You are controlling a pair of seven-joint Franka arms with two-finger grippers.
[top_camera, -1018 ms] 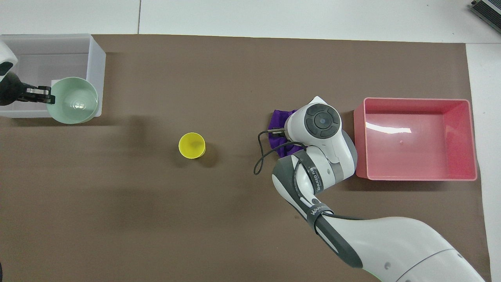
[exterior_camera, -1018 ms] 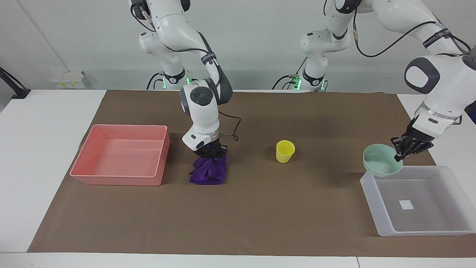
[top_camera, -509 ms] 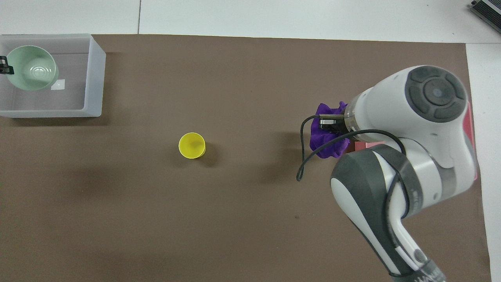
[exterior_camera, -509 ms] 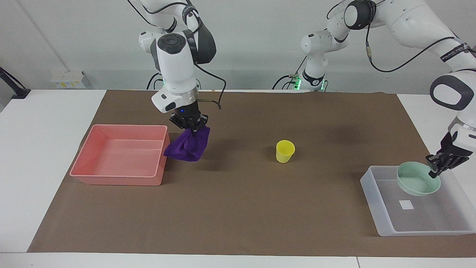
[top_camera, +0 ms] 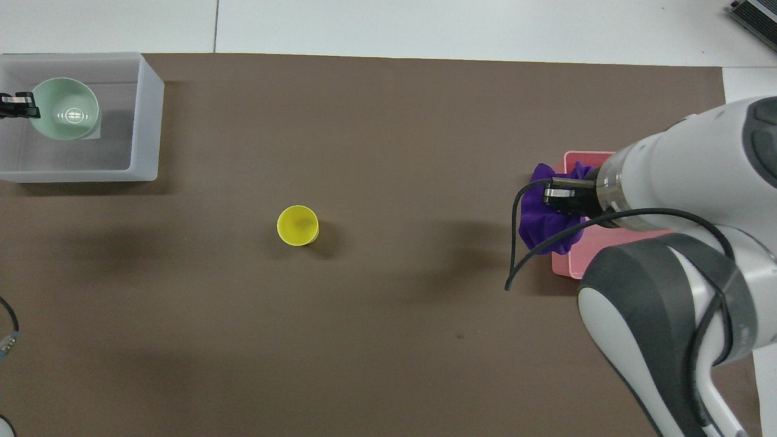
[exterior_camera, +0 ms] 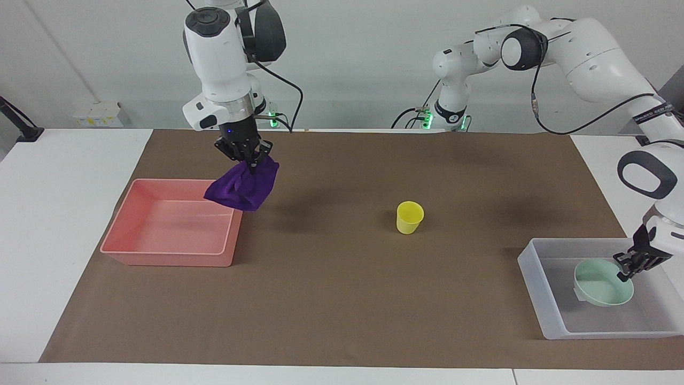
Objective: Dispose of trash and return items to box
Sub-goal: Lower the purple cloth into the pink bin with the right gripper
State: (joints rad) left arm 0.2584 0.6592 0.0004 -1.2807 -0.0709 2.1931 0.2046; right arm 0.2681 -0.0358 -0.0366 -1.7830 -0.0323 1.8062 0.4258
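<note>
Purple cloth rag point(exterior_camera: 243, 187) hung bunched below the right gripper point(exterior_camera: 251, 161), whose fingers were pinched together on its top fold. The gripper was raised over the corner of the pink rectangular tray point(exterior_camera: 125, 227) nearest the middle of the table, and the rag's lower folds hung over that corner and the brown mat point(exterior_camera: 342, 299) beside it. Whether cloth touched the tray rim could not be told. In the overhead view the right arm's wrist covered most of the tray, with only the rag point(top_camera: 546, 221) and two tray corners point(top_camera: 573, 267) showing beside the gripper point(top_camera: 555, 195).

At the left arm's end of the table, the left gripper point(exterior_camera: 625, 270) had its fingers clamped on the rim of the pale mint-green bowl point(exterior_camera: 601, 283), on the rim's side toward the table end. The bowl was low inside the translucent grey-white bin point(exterior_camera: 531, 272), slightly tilted; whether it rested on the bin's floor could not be told. The overhead view showed the same bowl point(top_camera: 65, 109) within the bin walls point(top_camera: 145, 121), the fingers point(top_camera: 24, 97) at its rim.

The yellow plastic cup point(exterior_camera: 410, 217) stood upright on the mat, alone between the two grippers and well apart from both, somewhat toward the bin.
</note>
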